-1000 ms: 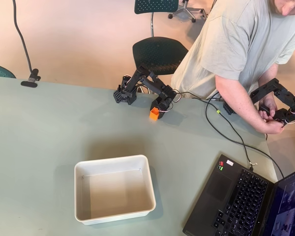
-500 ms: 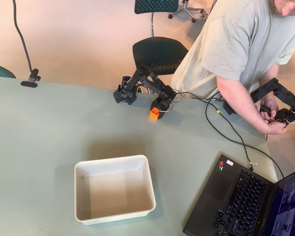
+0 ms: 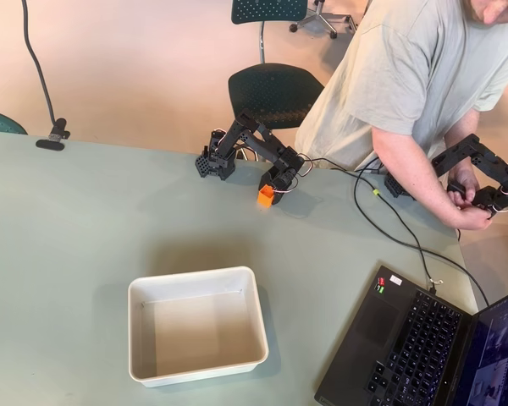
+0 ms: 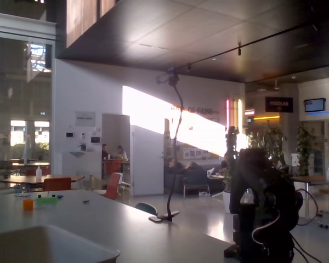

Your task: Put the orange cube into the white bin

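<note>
Overhead view, nearest edge first: open laptop (image 3: 423, 347) at lower right of the pale green counter (image 3: 68, 228), keyboard showing. Left of it, the white bin (image 3: 196, 324), shallow, rounded corners, nothing in it, well apart from the arm.

Further back, a black cable (image 3: 389, 224) runs across the counter toward the laptop. Beyond that, the black arm (image 3: 250, 139) stands at the far counter edge, folded forward and down. Its end effector (image 3: 269, 193) points at the counter with the orange cube (image 3: 265, 196) at its tip. Cube looks pinched between the fingers, though the fingers themselves are too small to make out cleanly; whether cube rests on the counter or is lifted, cannot tell.

Behind the counter: a person in a light T-shirt (image 3: 406, 76) at right, a dark office chair (image 3: 271, 85), and a clamped gooseneck stand (image 3: 51, 134) at far left.

Fixed view: low across the counter, bin rim (image 4: 49, 244) close in foreground, arm a dark silhouette (image 4: 263, 208) at right, gooseneck stand (image 4: 172, 164) mid-distance.
</note>
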